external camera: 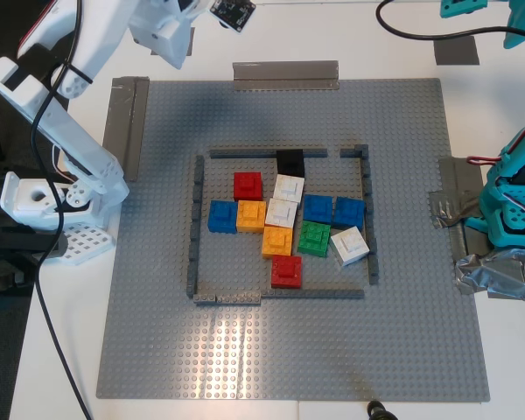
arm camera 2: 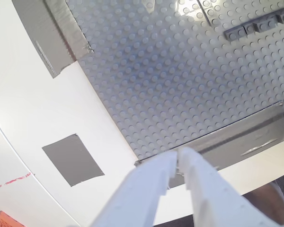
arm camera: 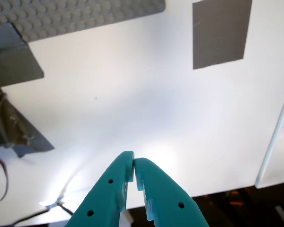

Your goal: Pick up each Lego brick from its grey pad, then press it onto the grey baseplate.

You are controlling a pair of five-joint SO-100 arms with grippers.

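the grey baseplate [external camera: 245, 350] is seen lying flat on the white tabletop [external camera: 61, 350], with the lego bricks [external camera: 284, 223] clustered inside the dark grey brick outline [external camera: 195, 223] near the baseplate's middle: two red, three white, three blue, two yellow, one green, one black. most look seated square, but the white brick [external camera: 349, 246] by the outline's far side in the exterior view's right is turned askew and may not be pressed home; this cannot be confirmed. both grey pads appear bare: one pad [arm camera: 221, 32] is seen off the baseplate's corner in the first wrist view, another pad [arm camera 2: 73, 159] off the baseplate's edge in the second wrist view. so the task is judged done or nearly done, nothing being left on the pads to fetch. my first gripper [arm camera: 133, 163] is closed on nothing, over bare tabletop away from the baseplate. my second gripper [arm camera 2: 176, 158] is closed and empty too, above the baseplate's taped edge. tape strips [external camera: 285, 75] hold the baseplate's edges; a silver tape wad [external camera: 499, 276] sits beside the teal arm's base. nothing is seen blocking the baseplate.
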